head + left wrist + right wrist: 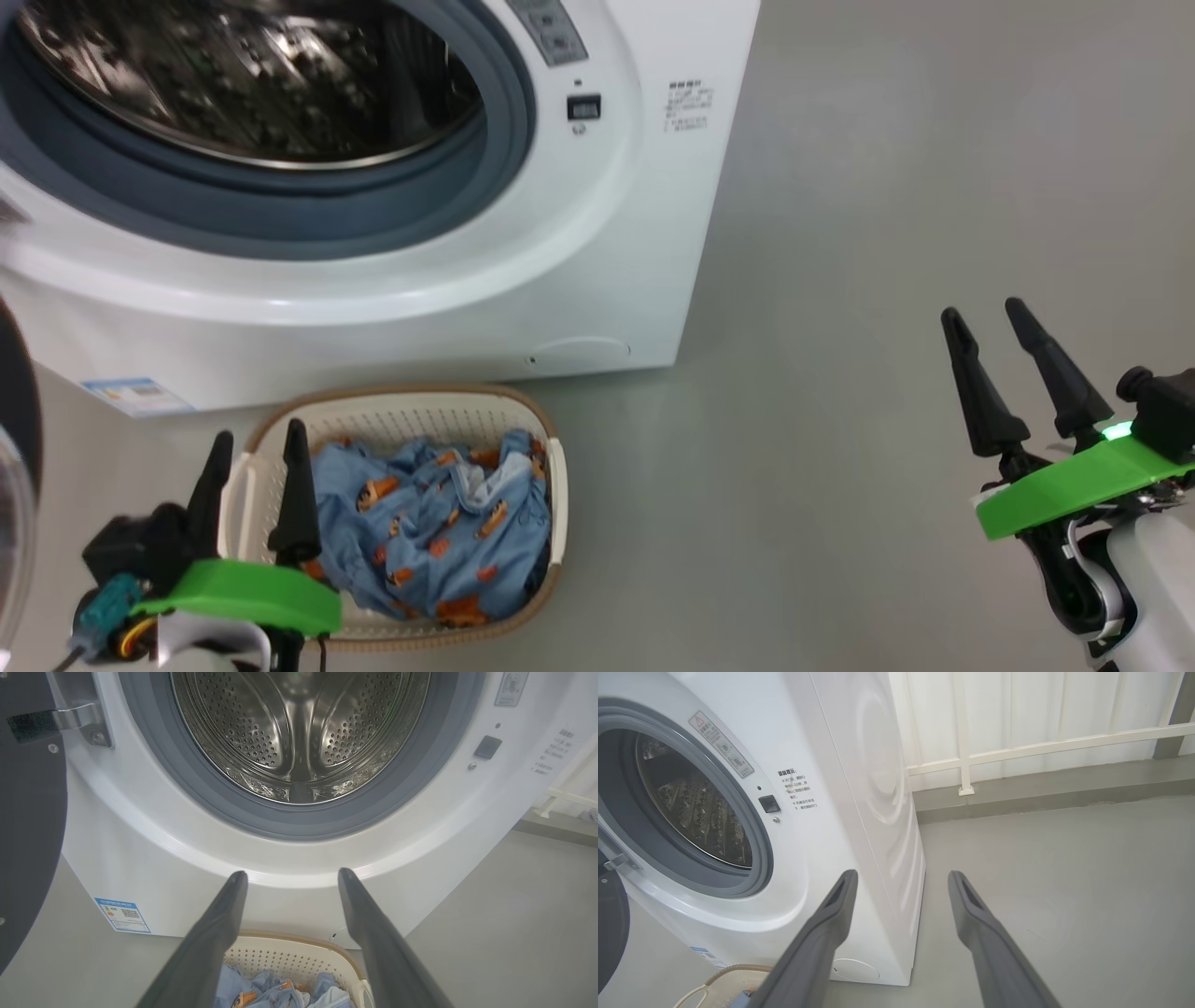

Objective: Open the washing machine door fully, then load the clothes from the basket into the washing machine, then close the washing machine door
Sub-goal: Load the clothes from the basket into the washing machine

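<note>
Clothes [439,523] bunched in basket [411,422], left pincer [260,431] and right pincer [982,310] spread, empty; we risk a shallow grab dragging the basket or shedding fabric mid-lift.

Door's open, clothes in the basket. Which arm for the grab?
Left, probably. The left gripper hangs open at the left edge of the basket, beside the clothes. The right gripper, also open, is off over the floor, away from the basket.

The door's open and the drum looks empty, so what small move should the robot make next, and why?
Probably lower the open left gripper into the cream perforated plastic basket and close on the light blue printed clothes: they lie there, the steel drum is empty, and that gripper is nearest.
</note>
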You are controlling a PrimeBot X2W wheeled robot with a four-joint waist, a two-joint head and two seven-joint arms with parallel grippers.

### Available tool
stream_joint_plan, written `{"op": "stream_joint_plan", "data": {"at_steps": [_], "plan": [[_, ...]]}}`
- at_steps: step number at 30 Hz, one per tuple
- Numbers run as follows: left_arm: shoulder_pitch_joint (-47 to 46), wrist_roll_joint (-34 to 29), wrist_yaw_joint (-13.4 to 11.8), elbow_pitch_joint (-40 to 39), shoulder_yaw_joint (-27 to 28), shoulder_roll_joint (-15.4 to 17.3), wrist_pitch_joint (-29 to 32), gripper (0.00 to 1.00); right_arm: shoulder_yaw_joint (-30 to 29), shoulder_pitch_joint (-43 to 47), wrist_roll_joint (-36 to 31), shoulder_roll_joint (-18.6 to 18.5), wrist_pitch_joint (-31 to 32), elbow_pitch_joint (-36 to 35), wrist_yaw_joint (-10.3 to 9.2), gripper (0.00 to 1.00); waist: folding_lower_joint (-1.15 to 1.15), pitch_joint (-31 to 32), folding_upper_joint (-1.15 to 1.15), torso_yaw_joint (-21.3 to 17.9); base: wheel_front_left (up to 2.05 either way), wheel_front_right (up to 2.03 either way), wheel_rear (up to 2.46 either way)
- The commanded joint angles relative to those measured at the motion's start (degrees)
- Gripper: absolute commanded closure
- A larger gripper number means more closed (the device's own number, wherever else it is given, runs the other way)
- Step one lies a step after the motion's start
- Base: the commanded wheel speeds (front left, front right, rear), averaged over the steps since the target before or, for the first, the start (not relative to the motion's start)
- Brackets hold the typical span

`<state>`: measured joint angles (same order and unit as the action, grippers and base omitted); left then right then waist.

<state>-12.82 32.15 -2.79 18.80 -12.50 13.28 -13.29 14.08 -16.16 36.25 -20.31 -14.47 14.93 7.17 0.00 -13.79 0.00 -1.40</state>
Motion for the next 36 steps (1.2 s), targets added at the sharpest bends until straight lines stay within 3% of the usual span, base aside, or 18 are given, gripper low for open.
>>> {"op": "stream_joint_plan", "data": {"at_steps": [1, 13, 25, 36], "plan": [[-3.0, 0.1, 0.4, 0.2, 1.6, 0.8, -0.2, 0.0, 0.1, -1.2, -0.1, -1.3, -0.5, -1.7, 0.32, 0.0, 0.0, -4.4, 0.0, -0.8, 0.0, 0.0, 0.0], [-11.6, 0.9, 3.3, 13.7, 0.0, -0.5, 0.5, 0.0, -1.1, -5.9, -0.5, 1.1, -0.5, -3.7, 0.32, 0.0, 0.0, -12.5, 0.0, -2.3, 0.0, 0.0, 0.0], [-21.5, 1.5, 8.6, 32.5, -3.5, -2.1, 1.7, 0.0, -2.6, -9.2, -0.8, 1.3, -0.5, -5.6, 0.32, 0.0, 0.0, -20.3, 0.0, -4.1, 0.0, 0.0, 0.0], [-29.2, 3.8, 10.2, 44.1, -8.9, -2.5, 4.8, 0.0, -2.5, -12.1, -1.0, 2.7, -0.5, -7.0, 0.32, 0.0, 0.0, -27.6, 0.0, -7.5, 0.0, 0.0, 0.0]]}}
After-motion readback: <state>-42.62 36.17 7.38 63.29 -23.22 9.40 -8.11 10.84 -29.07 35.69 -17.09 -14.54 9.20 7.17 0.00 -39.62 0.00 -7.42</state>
